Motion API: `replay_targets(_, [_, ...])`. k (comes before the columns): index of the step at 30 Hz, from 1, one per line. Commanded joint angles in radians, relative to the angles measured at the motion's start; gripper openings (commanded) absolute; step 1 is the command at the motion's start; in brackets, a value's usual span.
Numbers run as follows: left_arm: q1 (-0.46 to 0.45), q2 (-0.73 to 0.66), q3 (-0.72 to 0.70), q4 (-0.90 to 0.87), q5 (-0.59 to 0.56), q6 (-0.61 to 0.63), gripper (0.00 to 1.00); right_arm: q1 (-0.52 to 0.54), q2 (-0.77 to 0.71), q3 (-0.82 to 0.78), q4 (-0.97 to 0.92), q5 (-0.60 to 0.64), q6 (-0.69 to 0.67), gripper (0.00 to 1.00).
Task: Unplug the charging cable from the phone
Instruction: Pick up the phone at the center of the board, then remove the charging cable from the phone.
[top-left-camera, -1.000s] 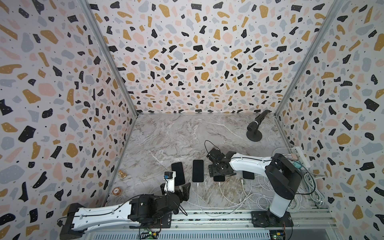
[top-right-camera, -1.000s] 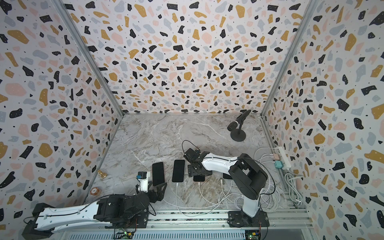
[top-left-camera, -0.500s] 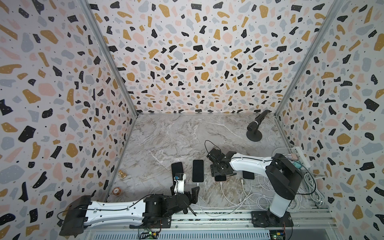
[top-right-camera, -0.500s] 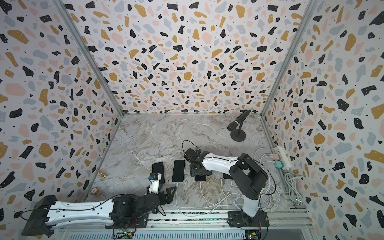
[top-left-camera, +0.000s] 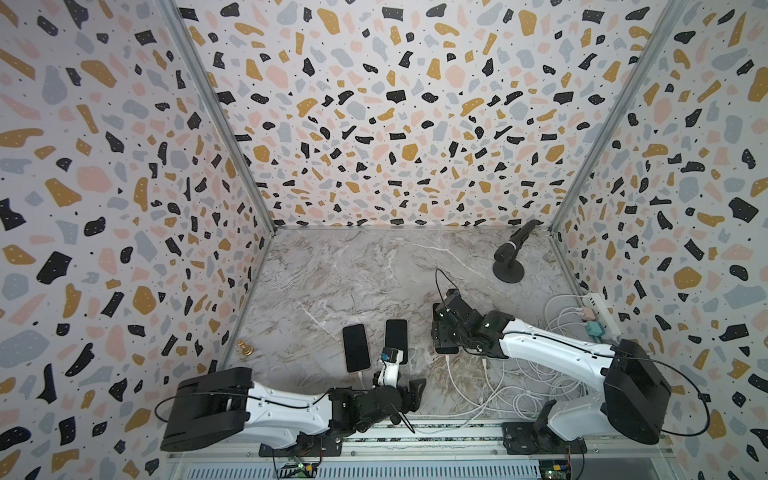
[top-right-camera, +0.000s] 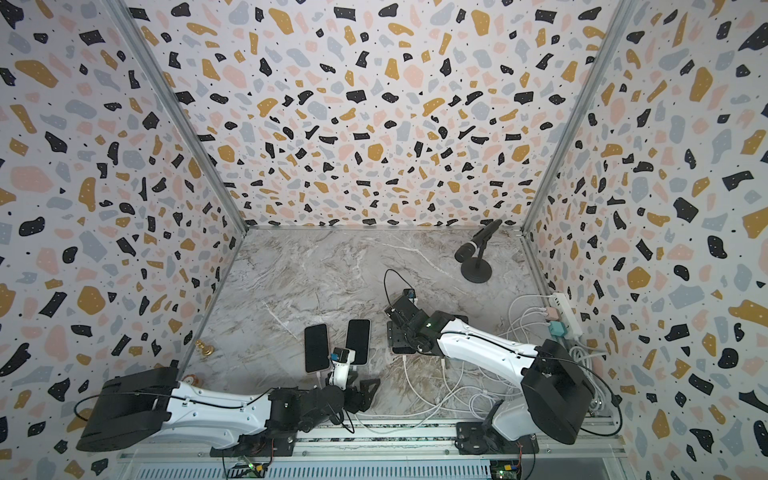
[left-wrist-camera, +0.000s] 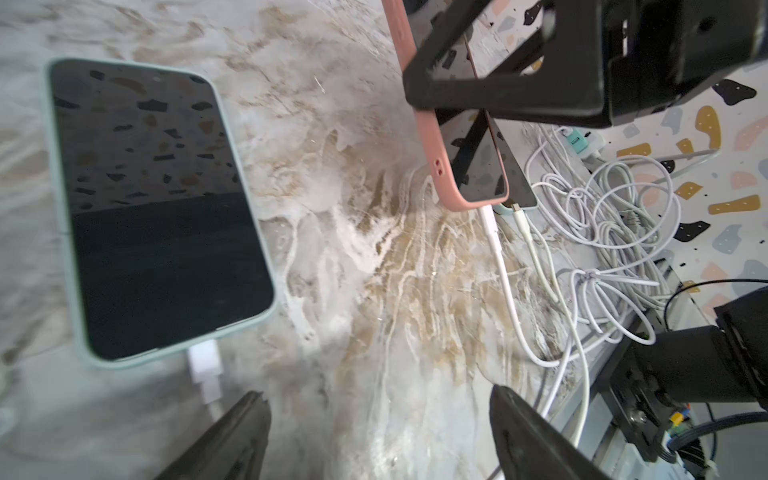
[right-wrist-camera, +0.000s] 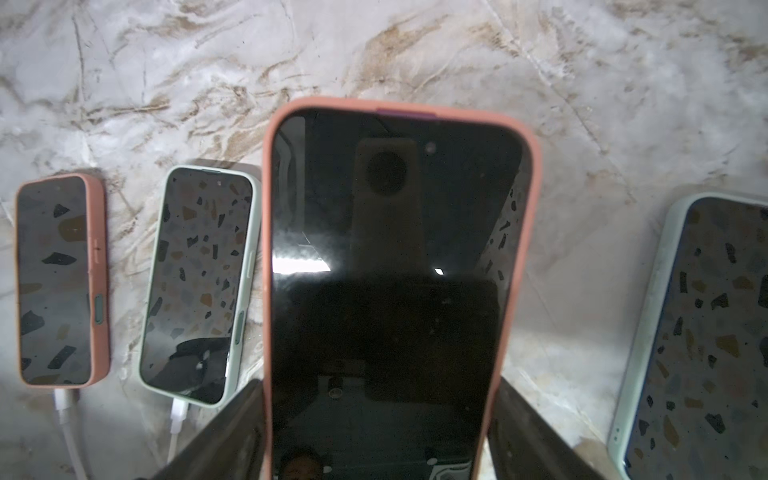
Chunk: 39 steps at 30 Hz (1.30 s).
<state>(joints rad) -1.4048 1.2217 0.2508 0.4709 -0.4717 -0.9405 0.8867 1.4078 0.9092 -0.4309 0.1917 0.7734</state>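
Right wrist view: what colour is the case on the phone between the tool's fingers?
Salmon pink case on the phone, clearest in the right wrist view.

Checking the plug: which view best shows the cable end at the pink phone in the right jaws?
Left wrist: the white cable meets the pink phone at its bottom edge. Right wrist shows only its screen; top views show the cable tiny.

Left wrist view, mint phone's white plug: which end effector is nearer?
Left. The left end effector is open just short of the plug; the right end effector is farther off, gripping the pink-cased phone.
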Motion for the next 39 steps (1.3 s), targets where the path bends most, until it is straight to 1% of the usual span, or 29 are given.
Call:
replay_targets(1, [-0.012, 0.091, 0.048, 0.231, 0.066, 0.051, 0.81, 0.001, -0.038, 0.007, 0.027, 0.016, -0.015, 0.31])
replay_targets(5, [-0.034, 0.199, 0.061, 0.392, 0.107, 0.093, 0.79, 0.001, -0.050, 0.000, 0.028, 0.009, -0.019, 0.28])
replay_targets(8, [-0.036, 0.261, 0.077, 0.450, 0.117, 0.096, 0.79, 0.001, -0.065, -0.020, 0.047, 0.008, -0.020, 0.27])
replay_targets(12, [-0.036, 0.364, 0.117, 0.514, 0.135, 0.097, 0.74, 0.001, -0.109, -0.042, 0.062, 0.012, -0.024, 0.27])
replay_targets(15, [-0.034, 0.419, 0.120, 0.582, 0.134, 0.097, 0.73, 0.000, -0.127, -0.046, 0.046, 0.020, -0.037, 0.27])
replay_targets(16, [-0.032, 0.430, 0.121, 0.600, 0.134, 0.123, 0.73, -0.001, -0.131, -0.048, 0.045, 0.016, -0.043, 0.27])
replay_targets(19, [-0.022, 0.457, 0.123, 0.622, 0.139, 0.130, 0.71, -0.001, -0.143, -0.058, 0.066, -0.016, -0.062, 0.27])
replay_targets(23, [-0.004, 0.485, 0.123, 0.656, 0.157, 0.135, 0.59, 0.000, -0.164, -0.071, 0.074, -0.039, -0.074, 0.27])
replay_targets(24, [0.000, 0.489, 0.125, 0.662, 0.161, 0.136, 0.58, -0.001, -0.168, -0.073, 0.073, -0.044, -0.075, 0.27])
replay_targets(32, [0.021, 0.521, 0.154, 0.678, 0.192, 0.166, 0.56, -0.001, -0.207, -0.092, 0.075, -0.066, -0.086, 0.26])
replay_targets(36, [0.035, 0.538, 0.171, 0.681, 0.220, 0.173, 0.49, -0.004, -0.216, -0.092, 0.067, -0.069, -0.095, 0.26])
replay_targets(39, [0.042, 0.546, 0.182, 0.675, 0.226, 0.177, 0.41, -0.012, -0.213, -0.088, 0.059, -0.078, -0.100, 0.25])
